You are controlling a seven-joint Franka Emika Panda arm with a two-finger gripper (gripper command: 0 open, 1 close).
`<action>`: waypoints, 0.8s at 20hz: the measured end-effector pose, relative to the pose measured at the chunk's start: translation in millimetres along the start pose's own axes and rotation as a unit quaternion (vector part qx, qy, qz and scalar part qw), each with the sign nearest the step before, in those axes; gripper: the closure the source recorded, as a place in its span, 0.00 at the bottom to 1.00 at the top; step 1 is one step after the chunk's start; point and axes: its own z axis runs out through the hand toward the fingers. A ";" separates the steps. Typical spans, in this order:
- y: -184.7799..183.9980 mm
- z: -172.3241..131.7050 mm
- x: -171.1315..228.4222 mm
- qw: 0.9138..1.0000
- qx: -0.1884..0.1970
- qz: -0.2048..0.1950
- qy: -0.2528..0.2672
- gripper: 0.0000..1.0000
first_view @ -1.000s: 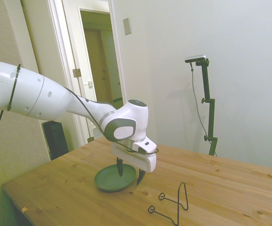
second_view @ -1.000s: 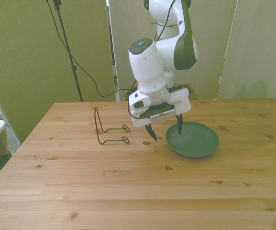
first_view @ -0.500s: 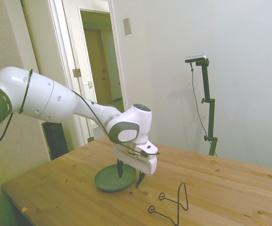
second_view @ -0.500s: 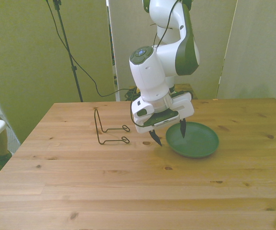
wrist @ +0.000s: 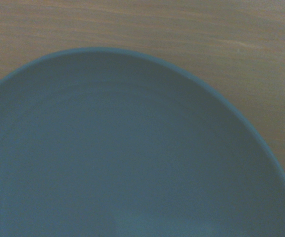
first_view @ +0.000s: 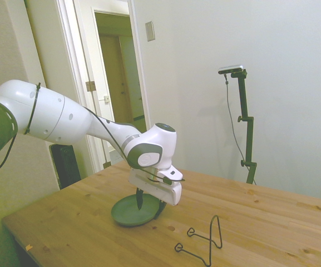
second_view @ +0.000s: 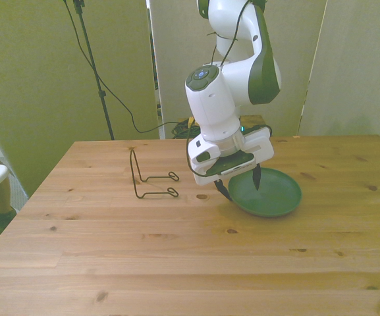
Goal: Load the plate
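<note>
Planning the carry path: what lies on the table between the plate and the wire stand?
Only bare wood, in the front view: nothing lies between the plate and the wire stand.

**Item count**

One plate (second_view: 269, 193) is seen lying on the one wooden table (second_view: 176, 257). One thin black wire stand (second_view: 151, 178) is counted beside it. One white arm (second_view: 239, 59) with one claw (second_view: 241, 185) is present over the plate.

A glossy white robot arm (first_view: 65, 119) built of rounded segments, with dark grey-green joint panels. A thin black cable runs along it, strapped by a black band. Its white block-shaped claw (second_view: 240, 187) carries two dark, tapered fingers (second_view: 258, 178).
</note>
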 end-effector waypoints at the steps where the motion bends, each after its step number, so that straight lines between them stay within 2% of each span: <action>1: -0.2 0.5 0.5 1.000 0.000 0.000 -0.001 1.00; 16: 6.5 6.5 7.1 1.000 -0.003 0.007 -0.005 1.00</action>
